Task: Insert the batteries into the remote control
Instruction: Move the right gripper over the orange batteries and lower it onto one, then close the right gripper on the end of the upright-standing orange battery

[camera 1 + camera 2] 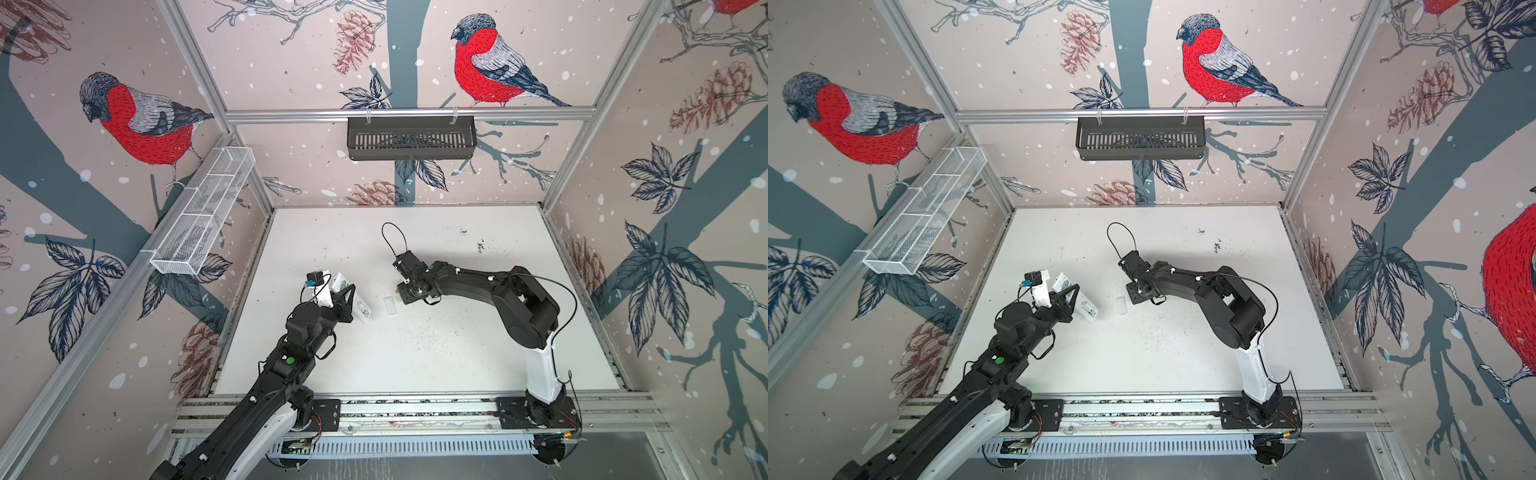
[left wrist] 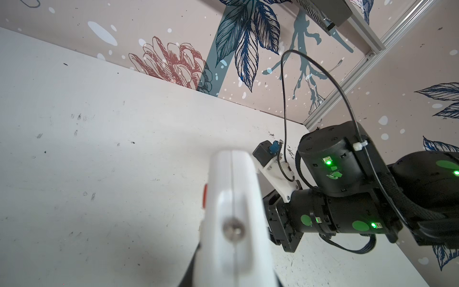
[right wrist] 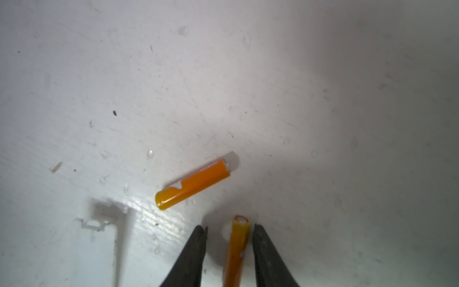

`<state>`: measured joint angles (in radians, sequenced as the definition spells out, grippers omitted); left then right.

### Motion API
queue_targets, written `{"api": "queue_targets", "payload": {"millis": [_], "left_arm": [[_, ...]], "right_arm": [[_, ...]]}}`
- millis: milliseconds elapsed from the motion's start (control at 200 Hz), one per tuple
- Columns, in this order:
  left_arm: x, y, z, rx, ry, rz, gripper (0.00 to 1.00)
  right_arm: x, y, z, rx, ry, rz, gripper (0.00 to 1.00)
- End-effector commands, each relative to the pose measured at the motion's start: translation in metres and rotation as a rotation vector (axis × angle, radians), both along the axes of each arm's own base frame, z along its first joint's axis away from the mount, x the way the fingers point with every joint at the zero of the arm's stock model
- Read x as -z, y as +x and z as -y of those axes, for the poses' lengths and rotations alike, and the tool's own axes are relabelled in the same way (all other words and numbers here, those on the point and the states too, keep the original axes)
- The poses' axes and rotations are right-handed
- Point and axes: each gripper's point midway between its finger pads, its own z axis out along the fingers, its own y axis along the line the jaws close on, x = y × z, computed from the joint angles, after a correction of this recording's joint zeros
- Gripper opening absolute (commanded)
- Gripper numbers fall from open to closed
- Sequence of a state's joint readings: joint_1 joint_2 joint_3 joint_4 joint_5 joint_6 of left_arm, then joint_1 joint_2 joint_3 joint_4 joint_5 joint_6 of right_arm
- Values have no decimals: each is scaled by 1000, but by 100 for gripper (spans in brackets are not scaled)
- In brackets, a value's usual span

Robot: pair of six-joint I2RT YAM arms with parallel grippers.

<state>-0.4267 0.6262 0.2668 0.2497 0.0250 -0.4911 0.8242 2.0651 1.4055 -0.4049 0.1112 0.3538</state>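
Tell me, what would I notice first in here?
A big red painted bird on the back wall jumps out first. Down on the white table, the right pincer straddles one orange battery, and a second battery lies close by.

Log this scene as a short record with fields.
left claw: shut on the remote control
right claw: open, low over the table, astride one battery, with a gap on each side
other battery: lying loose on the table, clear of both claws
white cover: flat on the table, beside the batteries
task stage: neither battery gripped yet
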Motion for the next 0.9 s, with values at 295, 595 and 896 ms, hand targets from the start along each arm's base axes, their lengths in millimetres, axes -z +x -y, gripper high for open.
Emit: {"api": "queue_targets", "payload": {"millis": [295,595,896], "left_arm": [[-5,1,1,6,-14,31,6],[-1,1,2,10,-21,27,6],[2,3,11,45,-31,-9,5]], "right_arm": [[16,-4,20,0,-128,-52,26],[13,-2,21,-30,-154,-68,15],[-17,-7,-5,-124,-19,5,13]]}}
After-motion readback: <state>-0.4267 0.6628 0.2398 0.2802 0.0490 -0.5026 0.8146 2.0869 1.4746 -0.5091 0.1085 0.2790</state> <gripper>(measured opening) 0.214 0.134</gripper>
